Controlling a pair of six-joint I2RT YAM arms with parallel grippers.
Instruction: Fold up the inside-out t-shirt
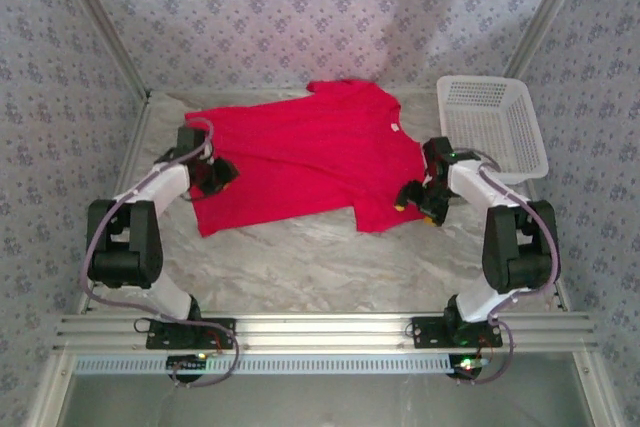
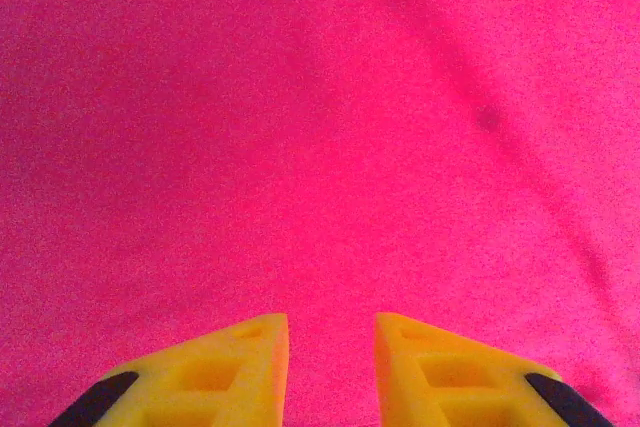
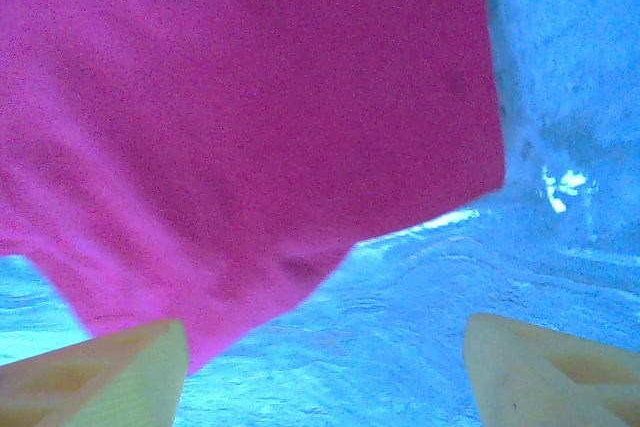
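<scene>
- T-shirt [image 1: 300, 157] lay spread flat on table [image 1: 320, 257] beside basket [image 1: 495, 122].
- Left gripper [image 2: 331, 335] sat low over its hem edge, jaws slightly apart, empty.
- Right gripper [image 3: 326, 332] hung at the near corner, jaws wide, empty (likely placed to pinch both ends).

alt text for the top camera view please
A red t-shirt lies spread flat on a pale table, with the left gripper over its left edge and the right gripper by its right edge. A white basket sits at the far right.
</scene>
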